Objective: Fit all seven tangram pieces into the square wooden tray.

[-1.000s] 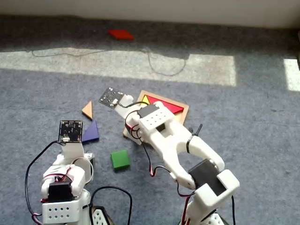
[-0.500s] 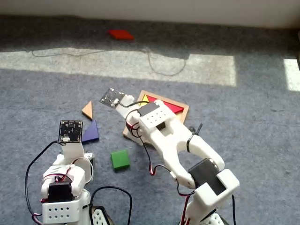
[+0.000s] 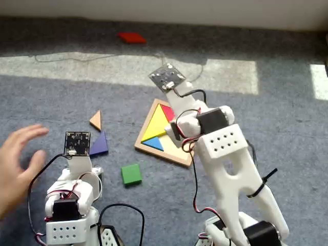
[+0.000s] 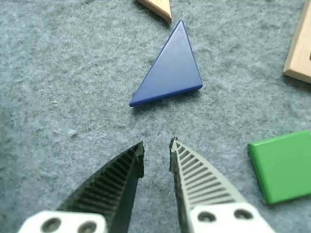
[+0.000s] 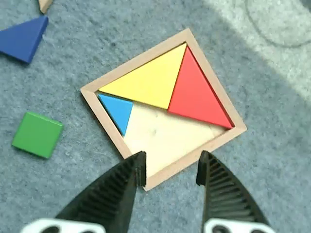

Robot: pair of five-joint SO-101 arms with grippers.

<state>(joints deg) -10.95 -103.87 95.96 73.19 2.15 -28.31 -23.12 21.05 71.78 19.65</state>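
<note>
Tray (image 5: 133,60) lies on the grey carpet (image 3: 287,118) between the two arms, turned corner-on to them, and is part filled. A large yellow triangle (image 5: 146,80) and a large red triangle (image 5: 197,94) meet along one edge, and a small light-blue triangle (image 5: 117,110) sits in the corner beside the yellow one. The remaining bare wood (image 5: 165,133) is on the side nearest the right arm. The right jaws hang above that bare side, well apart and holding nothing. Four pieces are loose. A dark blue triangle (image 4: 170,68) and a green square (image 4: 282,165) lie on the left arm's side of the tray. A wood-coloured triangle (image 3: 96,120) lies just beyond the blue one, and a red piece (image 3: 131,37) lies far off near the carpet's back edge. The next pick looks to turn on the dark blue triangle. It lies flat straight ahead of the left jaws, near but not touching, with one corner pointing away from them. Its longest edge slants across their line and a shorter edge faces them. The left jaws sit low over the carpet, slightly apart and empty. That arm is clearly the nearer one, and the green square is off to one side of it. The blue piece is thin, with clean edges and a matte top. A grip would probably need the jaws wider and set across two edges.
</note>
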